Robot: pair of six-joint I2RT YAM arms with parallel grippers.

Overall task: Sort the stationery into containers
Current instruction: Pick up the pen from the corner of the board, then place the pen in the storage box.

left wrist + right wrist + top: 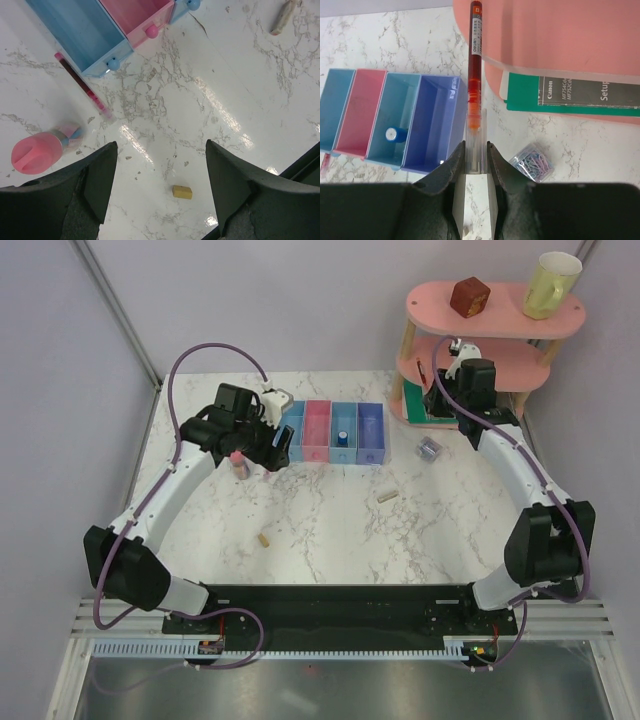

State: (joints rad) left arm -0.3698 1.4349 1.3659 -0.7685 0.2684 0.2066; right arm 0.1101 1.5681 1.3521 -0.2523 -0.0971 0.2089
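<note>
Right tool [473,150] — closed on the lower barrel of a red pen [474,75], whose far end runs past the edge of the pink shelf [560,35]. It hangs above the counter [570,135], just beside the purple-blue bin [432,125].

Left tool [160,170] — fingers wide apart, holding nothing, near the pink cylinder [37,152].

Step, as we judge it: clear the pen of the shelf, turn it along the bin's length, and lower it well inside before letting go.

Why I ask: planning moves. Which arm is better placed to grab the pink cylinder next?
Left. The left claw is open and empty, with the pink cylinder just beside it; the right claw is shut on a red pen by the shelf.
</note>
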